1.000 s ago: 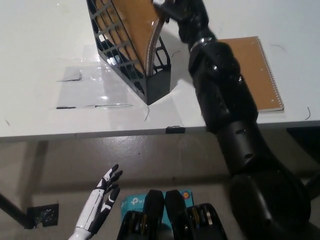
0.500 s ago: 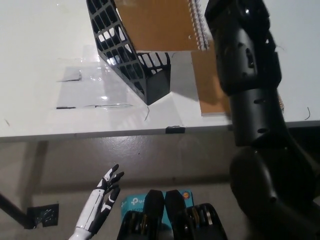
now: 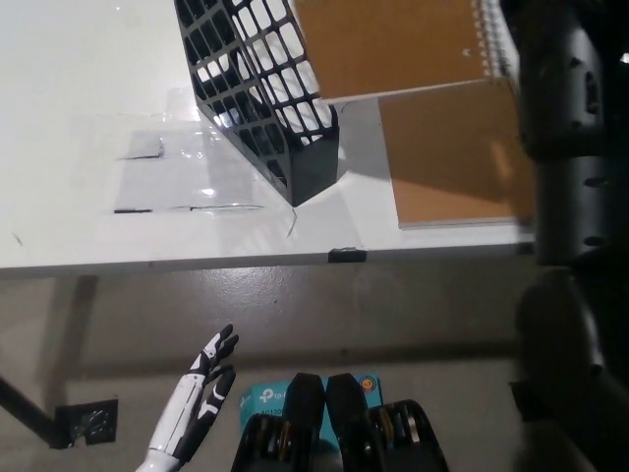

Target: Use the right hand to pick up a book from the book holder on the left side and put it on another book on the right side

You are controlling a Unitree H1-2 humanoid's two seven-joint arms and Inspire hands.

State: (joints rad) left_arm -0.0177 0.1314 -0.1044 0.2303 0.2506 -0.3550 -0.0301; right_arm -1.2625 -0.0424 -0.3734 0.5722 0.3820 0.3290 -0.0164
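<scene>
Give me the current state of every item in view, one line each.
Book holder: empty, upright on the white table.
Lifted book: out of the holder, in the air above the other book.
Second book: flat on the table.
Right robot hand: hidden; only its arm shows.
Left robot hand: open, idle below the table edge.

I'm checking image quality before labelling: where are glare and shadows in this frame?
Head view: glare patches sit on the white table left of the black book holder; the lifted book casts a shadow across the lying book; the black right arm is dark, with little detail.
</scene>
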